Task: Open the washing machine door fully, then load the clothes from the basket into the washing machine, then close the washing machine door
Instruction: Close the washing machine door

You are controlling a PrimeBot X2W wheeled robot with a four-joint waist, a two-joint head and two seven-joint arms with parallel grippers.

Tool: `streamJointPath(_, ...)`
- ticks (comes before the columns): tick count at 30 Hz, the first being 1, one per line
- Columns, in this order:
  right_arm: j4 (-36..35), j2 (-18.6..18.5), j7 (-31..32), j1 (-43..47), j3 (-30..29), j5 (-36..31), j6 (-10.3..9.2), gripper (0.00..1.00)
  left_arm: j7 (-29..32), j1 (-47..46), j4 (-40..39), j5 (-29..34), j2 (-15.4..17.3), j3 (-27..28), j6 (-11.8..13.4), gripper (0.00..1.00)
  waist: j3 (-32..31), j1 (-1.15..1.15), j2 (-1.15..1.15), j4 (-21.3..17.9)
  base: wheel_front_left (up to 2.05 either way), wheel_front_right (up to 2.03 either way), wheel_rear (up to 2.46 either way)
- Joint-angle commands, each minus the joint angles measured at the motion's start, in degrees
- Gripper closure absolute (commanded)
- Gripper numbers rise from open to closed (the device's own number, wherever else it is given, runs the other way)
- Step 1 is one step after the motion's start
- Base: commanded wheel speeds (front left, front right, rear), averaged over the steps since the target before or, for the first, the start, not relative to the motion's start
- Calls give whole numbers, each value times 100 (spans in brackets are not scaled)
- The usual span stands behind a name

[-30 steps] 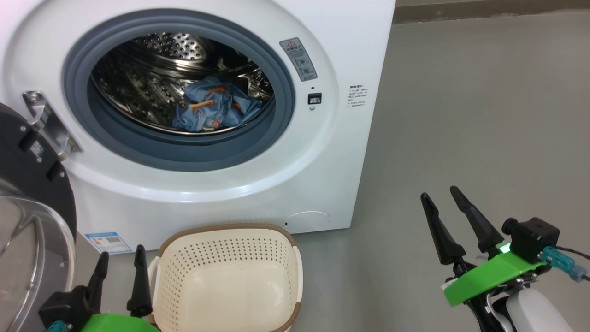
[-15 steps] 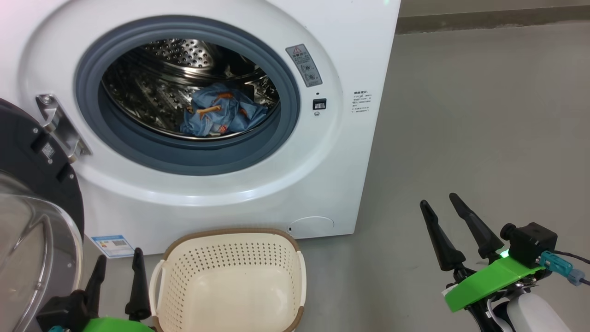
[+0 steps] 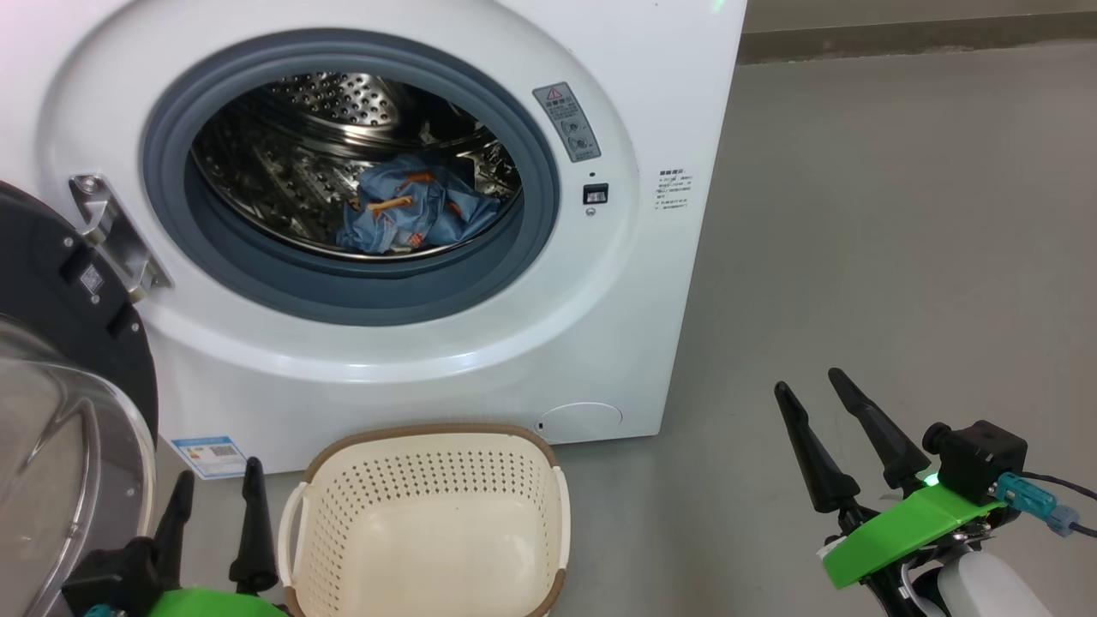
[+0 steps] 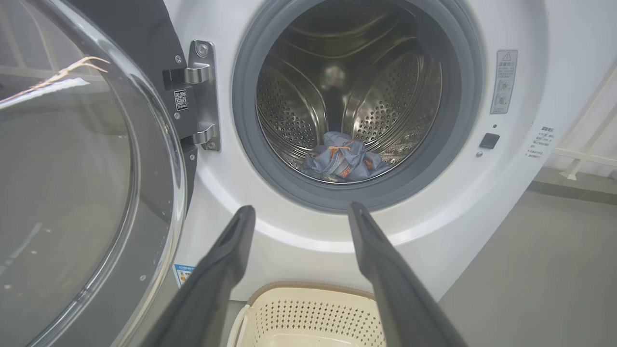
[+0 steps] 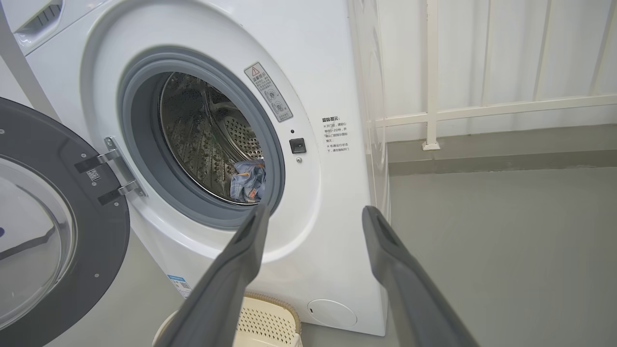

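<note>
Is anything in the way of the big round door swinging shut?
Maybe. The clothes lie inside the drum, off the gasket. But the left gripper, open, sits close beside the washing machine door, between it and the basket on the floor, so it may block the swing.

Grey floor (image 5: 506, 241) is spreading beneath the right pincer (image 5: 315, 209); beyond it, a white railing (image 5: 430, 72) is fronting a pale wall (image 5: 506, 48).
</note>
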Motion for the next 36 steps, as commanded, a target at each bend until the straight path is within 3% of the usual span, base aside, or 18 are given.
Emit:
streamJointPath(1, -116, -49, -68, -15, 105, 44, 9, 0, -36, -88, -176, 57, 112, 232, -13, 0, 3, 0, 0, 1, -3, 3, 0)
streamJointPath(21, -116, -40, -68, -32, 49, 47, 9, 0, -36, -90, -219, 202, -29, 418, -92, 0, 3, 0, 0, 28, -100, 100, 0)
streamJointPath(36, -122, -54, -68, -15, 54, 50, 9, 0, -36, -86, -177, 290, -94, 480, -137, 0, -27, 0, 0, 51, -8, 8, 0)
